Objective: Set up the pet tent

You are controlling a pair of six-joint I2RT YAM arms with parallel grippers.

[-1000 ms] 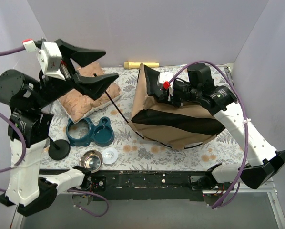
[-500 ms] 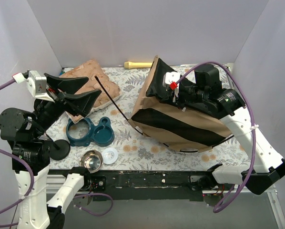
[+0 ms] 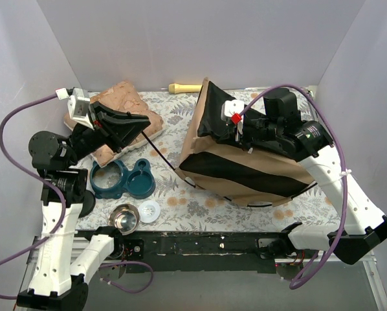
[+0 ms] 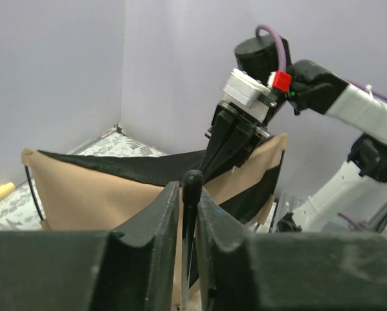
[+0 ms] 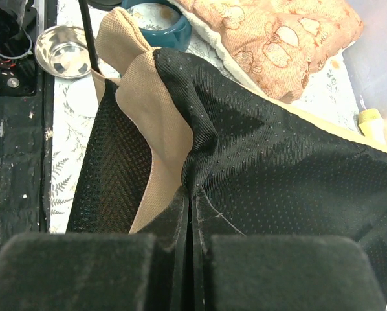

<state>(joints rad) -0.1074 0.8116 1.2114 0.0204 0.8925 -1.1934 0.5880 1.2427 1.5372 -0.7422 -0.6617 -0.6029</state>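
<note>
While the pet tent (image 3: 245, 165) sits slumped on the right half of the desk (image 3: 180, 113), we see the right fingers (image 5: 265, 259) clenched on the black dotted fabric at a fold. A thin black pole (image 3: 160, 152) runs from the tent's near-left edge up and left to the left fingers (image 4: 142, 227). Its rounded tip stands between them, with a finger close on either side, and we cannot tell whether they press on it. Left of the tent lie a patterned cushion (image 3: 125, 103) at the far side, a teal double bowl (image 3: 123, 179) nearer, then a steel bowl (image 3: 123, 218) and a white lid (image 3: 149, 210) by the near edge.
</note>
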